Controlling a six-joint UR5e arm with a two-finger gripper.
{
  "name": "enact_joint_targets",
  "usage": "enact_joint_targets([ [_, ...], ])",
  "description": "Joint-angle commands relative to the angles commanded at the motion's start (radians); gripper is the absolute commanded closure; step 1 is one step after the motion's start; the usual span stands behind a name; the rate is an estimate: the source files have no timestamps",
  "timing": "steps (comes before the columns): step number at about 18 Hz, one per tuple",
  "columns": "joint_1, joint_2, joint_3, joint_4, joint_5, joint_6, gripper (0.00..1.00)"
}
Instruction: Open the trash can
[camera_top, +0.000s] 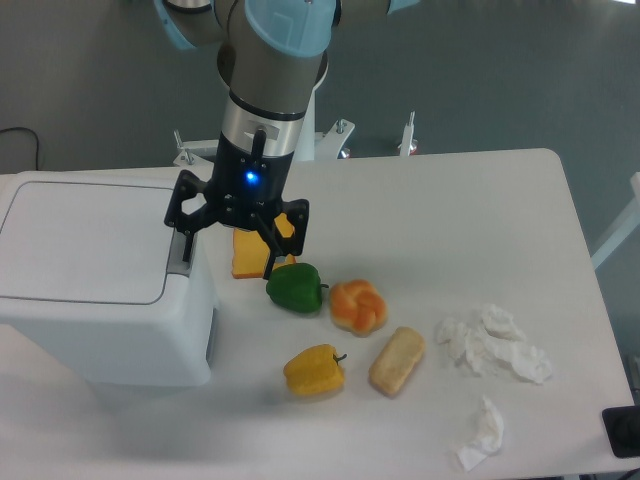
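The white tabletop (470, 200) carries the trash can (95, 280) at its left edge, lid shut. Just right of it lies an orange slab like a cheese slice (247, 256), partly hidden, with a green bell pepper (295, 287) in front. Beside the pepper sits a knotted bun (358, 306); nearer the front lie a yellow bell pepper (314, 370) and a bread roll (397, 360). Crumpled tissues (495, 345) lie further right, a smaller wad (480, 433) by the front edge.
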Motion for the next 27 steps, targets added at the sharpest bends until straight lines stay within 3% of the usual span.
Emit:
enact_joint_targets([
  [27,0.0,-0.002,-0.017,0.002,0.0,0.002,0.0],
])
